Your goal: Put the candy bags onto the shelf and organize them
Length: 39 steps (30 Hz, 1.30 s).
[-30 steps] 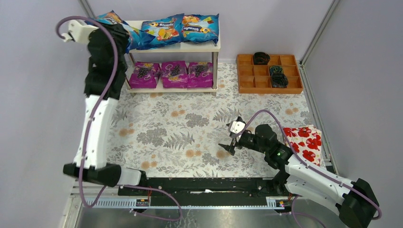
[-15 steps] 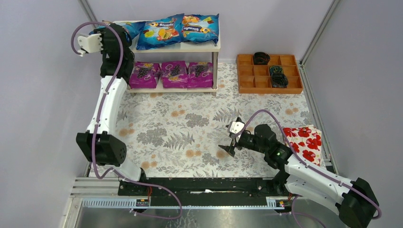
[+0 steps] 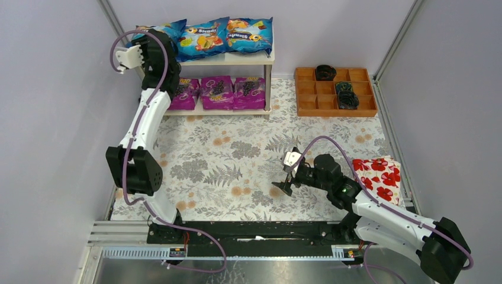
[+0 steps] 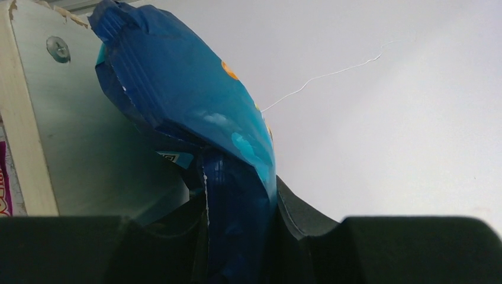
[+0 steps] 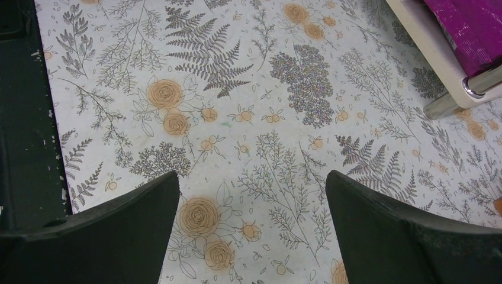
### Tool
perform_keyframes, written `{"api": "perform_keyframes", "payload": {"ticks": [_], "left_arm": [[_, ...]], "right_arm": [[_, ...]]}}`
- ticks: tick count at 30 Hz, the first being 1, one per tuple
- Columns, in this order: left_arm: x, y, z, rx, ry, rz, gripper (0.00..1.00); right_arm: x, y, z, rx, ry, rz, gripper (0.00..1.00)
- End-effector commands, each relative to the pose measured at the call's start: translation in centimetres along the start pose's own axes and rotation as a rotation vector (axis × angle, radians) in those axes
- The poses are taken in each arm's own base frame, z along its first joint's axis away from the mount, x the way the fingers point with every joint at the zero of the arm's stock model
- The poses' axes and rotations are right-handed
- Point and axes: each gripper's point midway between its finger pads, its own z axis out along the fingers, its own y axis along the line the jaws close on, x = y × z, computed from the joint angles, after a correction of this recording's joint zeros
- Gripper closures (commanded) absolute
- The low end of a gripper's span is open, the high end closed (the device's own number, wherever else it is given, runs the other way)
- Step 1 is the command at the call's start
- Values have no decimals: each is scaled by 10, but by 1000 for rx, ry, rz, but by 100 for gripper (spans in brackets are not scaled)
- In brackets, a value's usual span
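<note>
Left wrist view: a blue candy bag [image 4: 189, 112] is pinched by its near end between the fingers of the left gripper [image 4: 237, 236], its body held ahead over the shelf [image 4: 77, 154]. The right gripper [image 5: 251, 225] is spread wide, flowered cloth [image 5: 266, 118] seen between its fingers.

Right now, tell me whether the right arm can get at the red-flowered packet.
Probably yes. The right tool is open and empty over the mat. The red-flowered packet lies uncovered right beside that arm's own forearm, so the arm would have to fold back tightly.
</note>
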Motion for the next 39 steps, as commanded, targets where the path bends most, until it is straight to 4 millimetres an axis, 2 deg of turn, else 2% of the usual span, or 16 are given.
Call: {"api": "perform_keyframes", "payload": {"ticks": [1,4,8,10,12,13,16,24,27,33,35,39], "left_arm": [[-27,-62,-20,150,-40,-172,71],[-31,-57,-25,160,-44,-142,59],[-32,-51,-31,175,-29,-85,29],[-30,-51,-36,194,-2,-57,20],[-27,-55,-41,222,28,-22,5],[-24,-55,-44,226,49,-18,2],[-20,-50,-54,231,93,12,1],[-20,-8,-81,127,215,111,1],[-22,1,-85,108,256,180,1],[-34,19,-70,54,381,271,5],[-45,23,-61,34,379,295,6],[-60,17,-50,94,362,284,23]], "right_arm": [[-15,-2,0,0,-45,-9,0],[-13,-2,1,-3,-45,-7,0],[-11,-2,1,-2,-45,-12,0],[-11,-3,1,6,-48,-18,0],[-12,-3,1,9,-55,-20,0],[-14,-4,1,9,-60,-21,0],[-18,-1,1,-6,-70,-16,0],[-29,-1,-5,7,-131,-6,0],[-31,-2,-6,17,-136,-8,0],[-29,-2,-7,14,-127,-3,0],[-29,-1,-6,13,-126,-6,0],[-27,0,-5,5,-121,-5,0]]}}
